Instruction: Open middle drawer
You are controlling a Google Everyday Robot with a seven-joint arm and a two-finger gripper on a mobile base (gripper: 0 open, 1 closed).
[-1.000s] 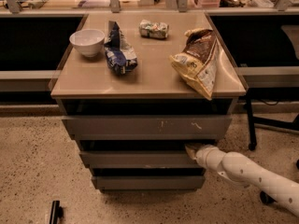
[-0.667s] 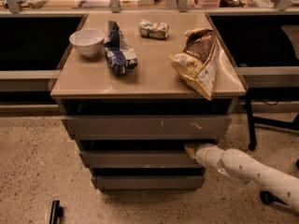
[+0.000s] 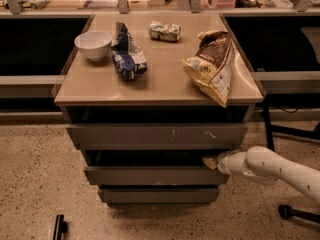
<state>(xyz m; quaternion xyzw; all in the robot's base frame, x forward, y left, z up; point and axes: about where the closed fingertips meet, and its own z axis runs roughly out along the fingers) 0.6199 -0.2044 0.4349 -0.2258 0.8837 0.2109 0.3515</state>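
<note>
The middle drawer [image 3: 150,175] is a wide, plain grey front below the taller scratched top drawer [image 3: 155,135] and above the lowest drawer [image 3: 157,195]. It stands out a little from the cabinet, with a dark gap above it. My gripper [image 3: 210,162] comes in from the right on a white arm [image 3: 272,169]. It sits at the top right edge of the middle drawer's front, partly inside the dark gap.
On the cabinet top [image 3: 165,81] lie a white bowl [image 3: 93,44], a blue chip bag [image 3: 127,54], a small packet [image 3: 164,31] and a brown-yellow chip bag [image 3: 212,66] overhanging the front right. A chair base [image 3: 290,211] stands at the right. Speckled floor lies in front.
The gripper and arm stay at the drawer's right top edge. The drawer front has come out a little further.
</note>
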